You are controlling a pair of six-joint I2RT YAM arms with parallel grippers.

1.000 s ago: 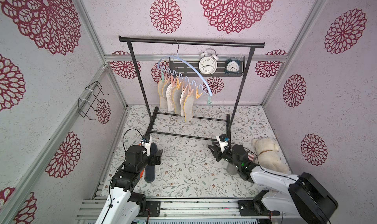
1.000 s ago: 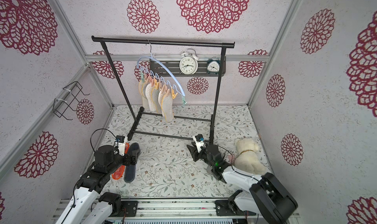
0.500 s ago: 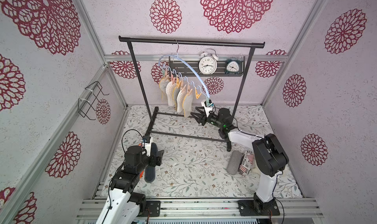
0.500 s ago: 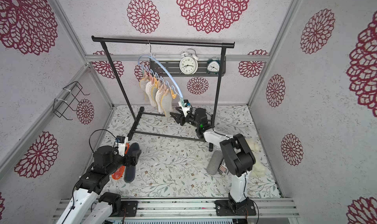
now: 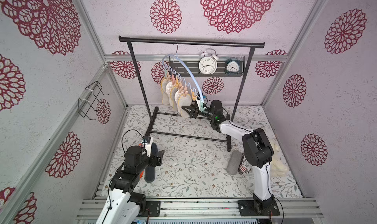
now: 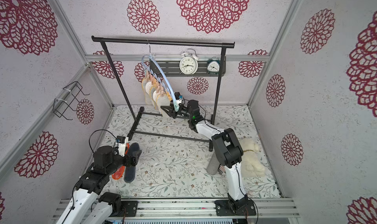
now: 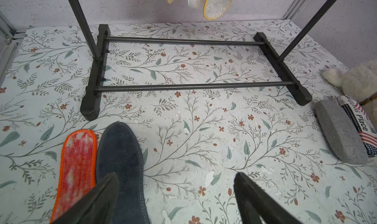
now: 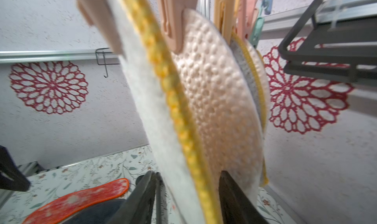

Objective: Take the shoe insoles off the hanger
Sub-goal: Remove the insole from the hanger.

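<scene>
The right gripper [image 5: 186, 110] has swung up from the bench [image 5: 193, 172] to the hanger [image 5: 190, 74], jaws astride the nearest clipped insole [image 8: 214, 110], grip unclear, so another pull-off looks close; the left gripper [image 7: 175, 177] hangs wide apart.

Pale walls [image 5: 122, 18] (red doily medallions [image 5: 165, 14]), leafy floral floor [image 5: 193, 167], black garment rack [image 5: 191, 43], two shelved clocks [image 5: 207, 65].

Hanging insoles [image 5: 164, 90] – five; floor insoles [image 7: 120, 151] – two; clocks [image 5: 207, 65] – two.

Right wrist view blurs the hanging insoles [image 8: 214, 102]; right pincer [image 8: 187, 173] possibly pinching one, bases cut off.
</scene>
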